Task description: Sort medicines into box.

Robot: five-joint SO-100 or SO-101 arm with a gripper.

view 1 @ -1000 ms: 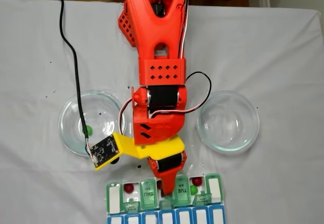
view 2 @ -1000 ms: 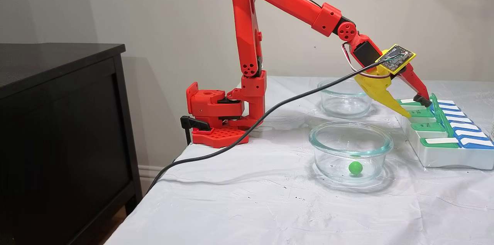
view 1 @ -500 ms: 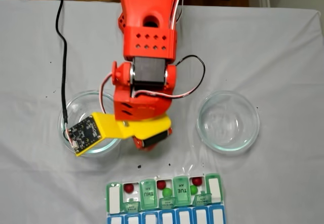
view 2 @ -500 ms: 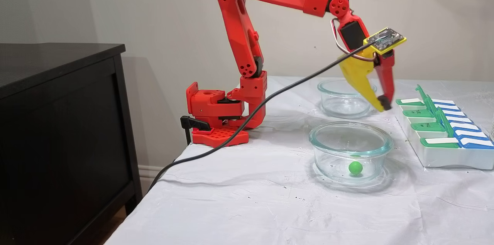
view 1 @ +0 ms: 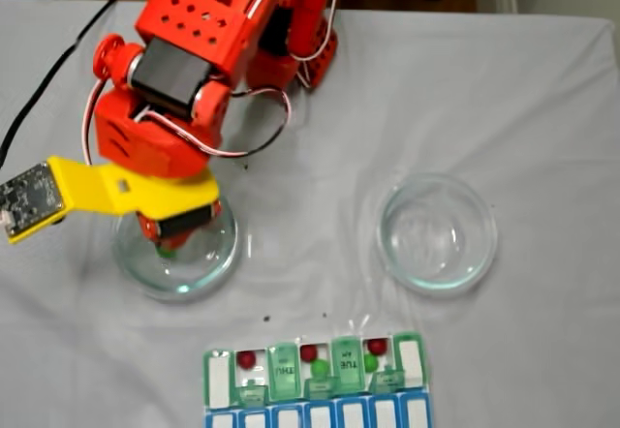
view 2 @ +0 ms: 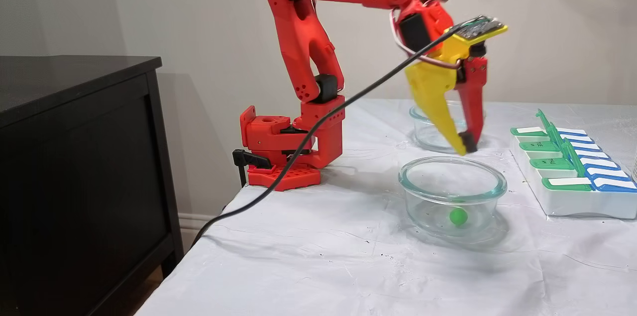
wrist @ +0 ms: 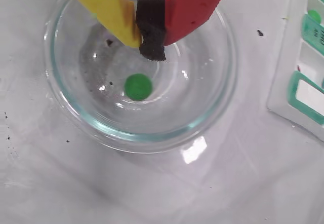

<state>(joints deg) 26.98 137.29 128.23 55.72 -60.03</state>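
The claw [wrist: 151, 44] hangs closed and empty above a glass dish [wrist: 71, 115], its yellow and red fingers meeting at a black pad near the top centre of the wrist view. In the side fixed view the claw [view 2: 466, 146] sits right of centre, its tips just above the rim of the near dish [view 2: 413, 196] and not touching it. One green ball [wrist: 138, 86] lies on the dish floor, just below the closed tips in the wrist view and left of centre; the same ball [view 2: 458, 216] shows through the glass wall at lower right of centre in the side view.

In the top-down fixed view the arm [view 1: 194, 70] fills the upper left, and its yellow bracket covers the top of the dish [view 1: 208, 268] at left centre. A second dish [view 1: 480, 254] stands well apart at right centre, with nothing seen in it.

The box [view 1: 219, 380] lies at the bottom centre of that view, on the white-covered counter [view 1: 542, 108]. In its open green row are three red balls [view 1: 247, 359] and two green ones [view 1: 319, 366]; one red ball sits alone at left, and the other two each have a green ball just beside them. A blue row runs along the bottom edge. In the side view the box [view 2: 572, 201] rests at the right edge, lids raised.
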